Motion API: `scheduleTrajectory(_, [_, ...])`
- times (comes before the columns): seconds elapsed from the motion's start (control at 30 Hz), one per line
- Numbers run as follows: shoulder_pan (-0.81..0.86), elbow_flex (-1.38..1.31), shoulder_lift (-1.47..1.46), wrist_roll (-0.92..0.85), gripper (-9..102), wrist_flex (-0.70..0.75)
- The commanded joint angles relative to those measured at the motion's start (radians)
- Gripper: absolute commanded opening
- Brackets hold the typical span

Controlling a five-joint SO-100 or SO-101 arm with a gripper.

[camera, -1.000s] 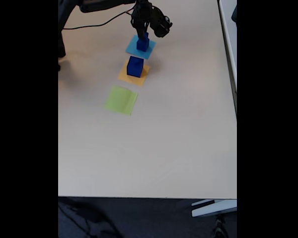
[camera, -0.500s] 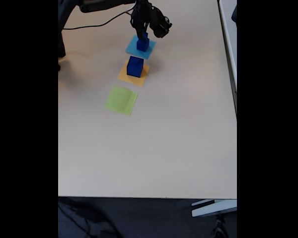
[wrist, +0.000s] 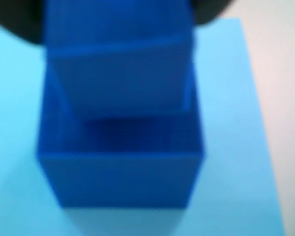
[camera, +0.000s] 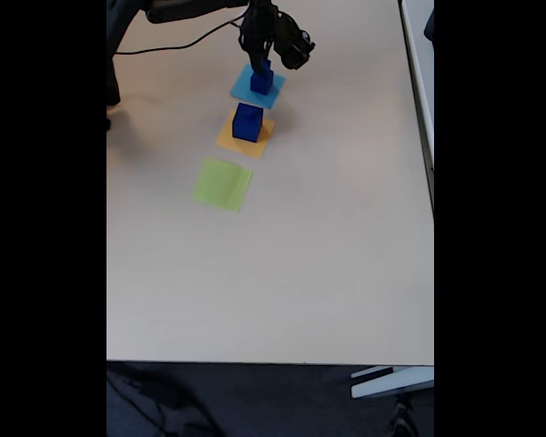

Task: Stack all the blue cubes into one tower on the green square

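Dark blue glossy plastic is seen in the wrist view: a small cube (wrist: 119, 69) is set inside a wider, open-topped cube (wrist: 122, 177), both resting on a light blue paper square (wrist: 236, 123). In the fixed view, this pair (camera: 261, 78) is found at the far end of a pale table (camera: 328, 273), directly under the tool (camera: 263, 62). Whether the tool is clamped on the small cube or apart around it cannot be told from the pictures.

Nearer the camera, another blue cube (camera: 247, 122) is seen on an orange-yellow square (camera: 229, 141). Nearer again lies the green square (camera: 222, 184), with nothing on it, so no tower is judged to have been started there.

The cubes are judged light, rigid and slippery. Each is best taken squarely across two opposite flat faces, near mid-height, so that it is not tilted.
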Motion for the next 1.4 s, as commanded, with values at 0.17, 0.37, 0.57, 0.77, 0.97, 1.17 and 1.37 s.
scheduleTrajectory(0.17, [-0.011,-0.026,0.005,0.012,11,0.005])
scheduleTrajectory(0.37, [-0.011,-0.026,0.003,0.011,12,0.003])
scheduleTrajectory(0.57, [-0.006,-0.025,0.003,0.002,13,0.003])
scheduleTrajectory(0.77, [-0.006,-0.025,0.005,0.002,14,0.003])
scheduleTrajectory(0.97, [-0.006,-0.025,0.005,0.003,16,0.002])
scheduleTrajectory(1.17, [-0.006,-0.025,0.02,-0.009,18,0.005])
scheduleTrajectory(1.37, [-0.009,-0.043,0.04,-0.012,18,0.026])
